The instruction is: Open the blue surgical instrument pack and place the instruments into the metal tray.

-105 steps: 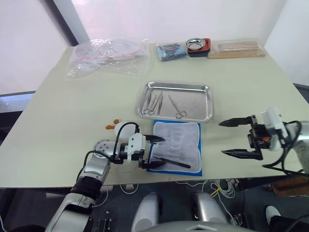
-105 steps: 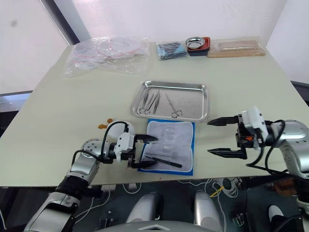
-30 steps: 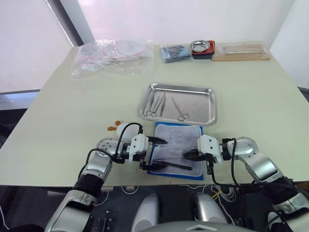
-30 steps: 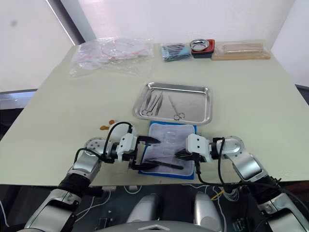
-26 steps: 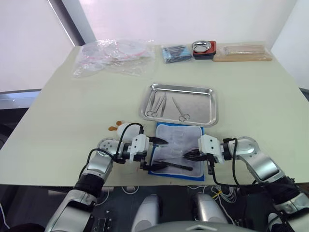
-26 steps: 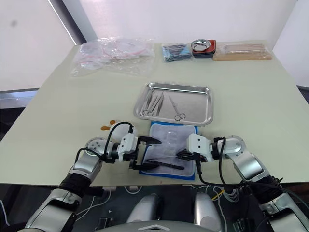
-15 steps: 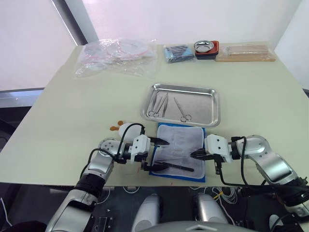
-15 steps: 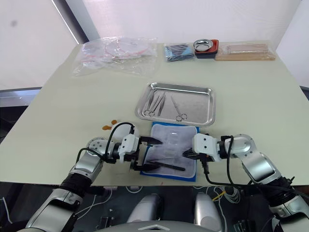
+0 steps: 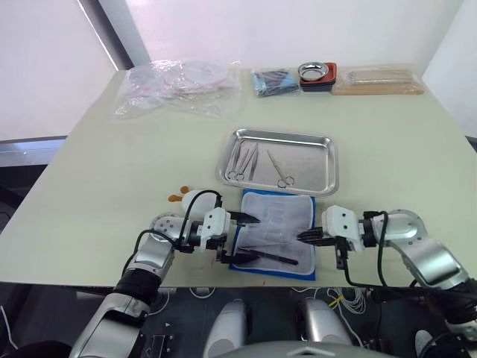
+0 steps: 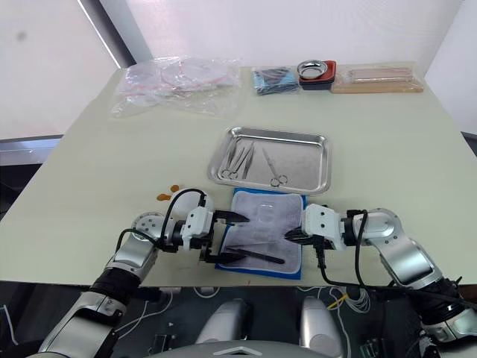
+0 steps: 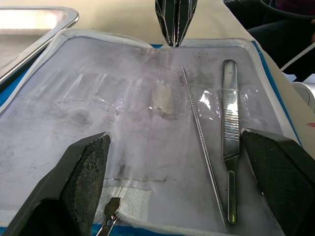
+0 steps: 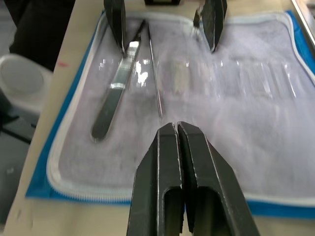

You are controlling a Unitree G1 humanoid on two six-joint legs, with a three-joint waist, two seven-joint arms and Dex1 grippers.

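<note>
Both my grippers sit at the opened pack, nothing grasped.

My left gripper (image 9: 240,237) is spread wide over the left edge of the flat blue fabric pack (image 9: 276,233), pocketed face up. My right gripper (image 9: 306,236), fingers pressed together, points at its right edge. Two slim silver instruments (image 11: 227,152) lie between them; the shiny steel tray (image 9: 328,160) sits just beyond.

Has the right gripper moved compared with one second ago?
Yes. The right gripper has moved slightly to the right, from over the right part of the blue surgical instrument pack to its right edge.
</note>
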